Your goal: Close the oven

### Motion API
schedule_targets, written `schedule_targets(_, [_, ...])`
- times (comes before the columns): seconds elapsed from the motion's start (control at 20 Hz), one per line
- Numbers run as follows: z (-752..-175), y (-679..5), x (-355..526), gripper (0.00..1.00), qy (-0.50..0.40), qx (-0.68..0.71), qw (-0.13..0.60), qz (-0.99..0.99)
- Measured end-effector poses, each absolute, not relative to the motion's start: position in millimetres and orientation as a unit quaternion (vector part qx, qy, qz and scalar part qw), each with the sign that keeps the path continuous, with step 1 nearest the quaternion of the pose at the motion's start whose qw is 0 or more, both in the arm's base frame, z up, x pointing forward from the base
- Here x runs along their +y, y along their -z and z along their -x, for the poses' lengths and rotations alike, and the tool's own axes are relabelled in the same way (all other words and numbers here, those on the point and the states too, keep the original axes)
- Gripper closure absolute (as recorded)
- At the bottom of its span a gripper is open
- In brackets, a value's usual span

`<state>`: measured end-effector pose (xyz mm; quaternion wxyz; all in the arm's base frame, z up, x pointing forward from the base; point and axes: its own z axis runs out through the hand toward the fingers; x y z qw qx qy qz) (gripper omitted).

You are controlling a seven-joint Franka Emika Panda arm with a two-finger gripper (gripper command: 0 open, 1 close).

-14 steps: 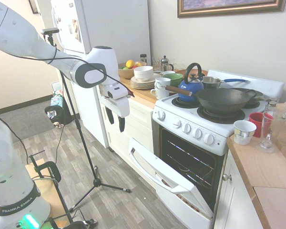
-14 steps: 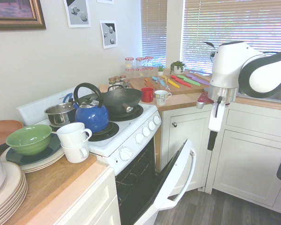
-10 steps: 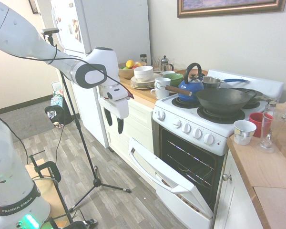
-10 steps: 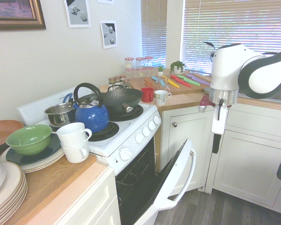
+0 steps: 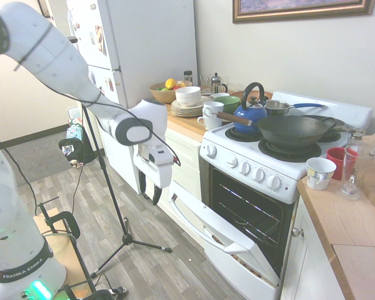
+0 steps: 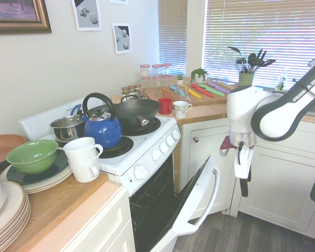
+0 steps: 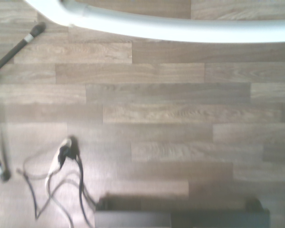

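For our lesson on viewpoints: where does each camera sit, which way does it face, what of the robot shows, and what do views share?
First exterior view: high, looking down at the open oven door; arm from the left, base, gripper.
Second exterior view: beyond the plates, looking across the range toward the window blinds; arm from the right.
Wrist view: on the wrist, facing the floor; no arm recognisable.
Shared: both exteriors show the blue kettle; the wrist view shares the door handle.
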<state>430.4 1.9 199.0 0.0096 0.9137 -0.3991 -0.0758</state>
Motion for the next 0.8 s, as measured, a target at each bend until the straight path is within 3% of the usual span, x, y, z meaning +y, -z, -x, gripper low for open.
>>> schedule_targets(0.3, [-469.8,-136.7,-12.2,0.00,0.046,-0.400,-0.010,-0.915])
schedule_targets(0.55, [-532.6,-138.0,-17.2,0.00,0.012,-0.409,-0.026,-0.912])
schedule_targets(0.8, [-555.3,-122.0,-34.8,0.00,0.022,-0.420,-0.017,-0.907])
